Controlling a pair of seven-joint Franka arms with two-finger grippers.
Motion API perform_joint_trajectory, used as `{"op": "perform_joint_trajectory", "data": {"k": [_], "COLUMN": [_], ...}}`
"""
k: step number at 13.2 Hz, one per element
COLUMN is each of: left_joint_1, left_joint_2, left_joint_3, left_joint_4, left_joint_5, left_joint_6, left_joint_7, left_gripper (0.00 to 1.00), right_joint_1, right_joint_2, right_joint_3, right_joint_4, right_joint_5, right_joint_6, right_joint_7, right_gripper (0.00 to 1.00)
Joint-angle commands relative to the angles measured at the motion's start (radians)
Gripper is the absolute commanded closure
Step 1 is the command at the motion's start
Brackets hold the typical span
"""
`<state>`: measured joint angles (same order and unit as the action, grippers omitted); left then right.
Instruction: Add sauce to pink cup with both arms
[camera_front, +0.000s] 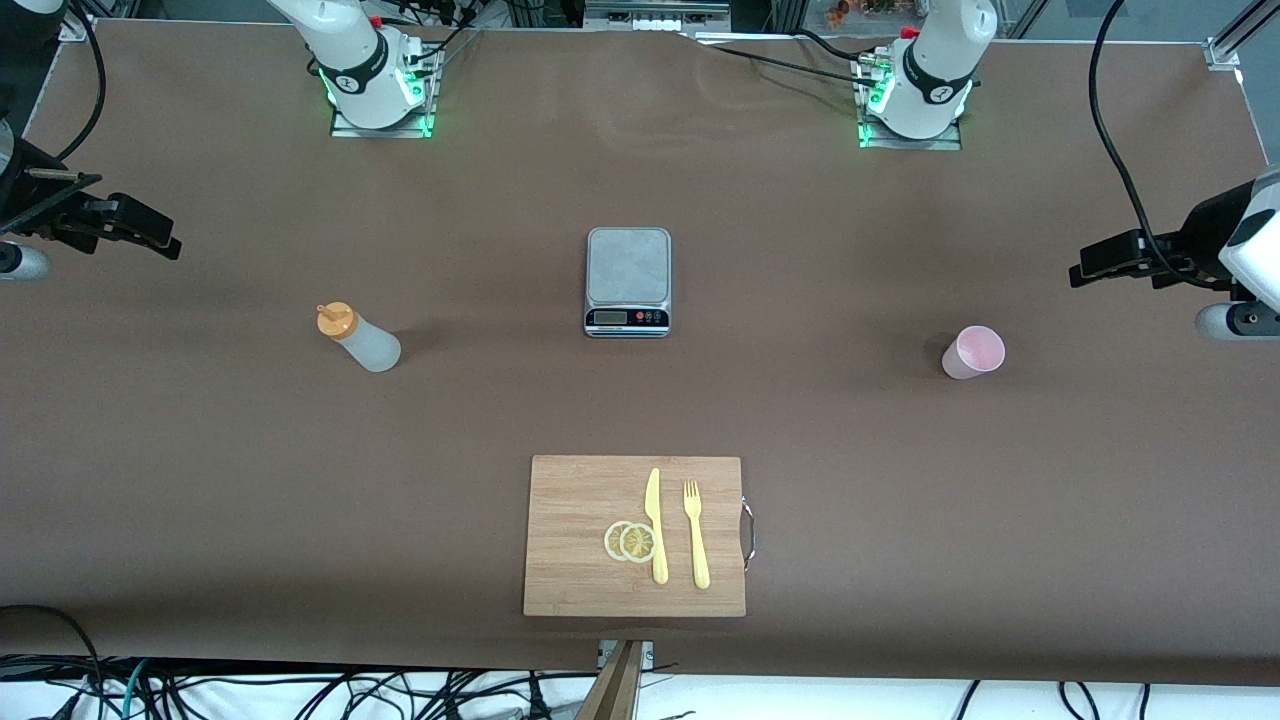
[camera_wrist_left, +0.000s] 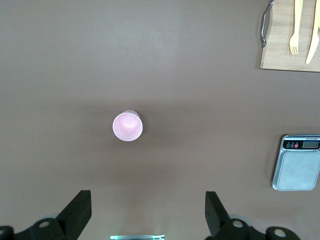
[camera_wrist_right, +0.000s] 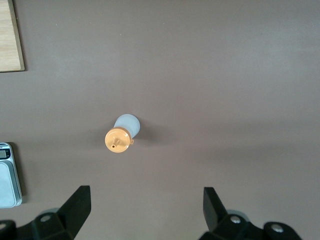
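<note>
Sauce bottle (camera_front: 360, 338) is standing upright on the table (camera_front: 200, 480) at about nine o'clock from the scale (camera_front: 627, 280), taking twelve as pointing at the arm bases; that is toward the right arm's end. Pink cup (camera_front: 973, 352) is standing upright, mouth up, at about three o'clock from the scale, toward the left arm's end, well apart from the bottle. Bottle is looking like soft, light plastic: likely giving under squeeze and tipping easily, so I am judging the mid-body below the orange cap the best hold, firm but not crushing. How full it is cannot be told. Cup is looking thin, light and smooth, prone to sliding or toppling; a gentle hold across its wall seems wise. Right claw (camera_wrist_right: 145, 197) is hanging over the table above the bottle, jaws wide, gripping nothing. Left claw (camera_wrist_left: 147, 200) is hanging above the cup, jaws likewise wide and empty. Table covering is looking matte brown and flat. Cutting board (camera_front: 590, 560) at six o'clock is carrying a knife (camera_front: 655, 525), fork (camera_front: 695, 535) and lemon slices (camera_front: 630, 541), well apart from both items, leaving ample room.
</note>
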<state>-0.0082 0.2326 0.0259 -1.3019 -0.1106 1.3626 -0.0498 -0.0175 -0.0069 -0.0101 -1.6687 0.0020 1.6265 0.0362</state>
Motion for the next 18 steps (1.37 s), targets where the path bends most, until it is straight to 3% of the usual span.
{"op": "perform_joint_trajectory", "data": {"k": [1, 18], "left_joint_1": [0.004, 0.005], "left_joint_2": [0.001, 0.005], "left_joint_3": [-0.008, -0.006], "left_joint_4": [0.007, 0.007], "left_joint_5": [0.022, 0.02], "left_joint_6": [-0.005, -0.005], "left_joint_7": [0.002, 0.001], "left_gripper": [0.0, 0.0], "right_joint_1": [-0.01, -0.01], "right_joint_2": [-0.044, -0.036], "right_joint_3": [0.007, -0.008], "right_joint_4": [-0.049, -0.043], "right_joint_5": [-0.004, -0.002], "right_joint_6": [0.024, 0.012], "right_joint_7": [-0.015, -0.055], "right_gripper": [0.01, 0.01]}}
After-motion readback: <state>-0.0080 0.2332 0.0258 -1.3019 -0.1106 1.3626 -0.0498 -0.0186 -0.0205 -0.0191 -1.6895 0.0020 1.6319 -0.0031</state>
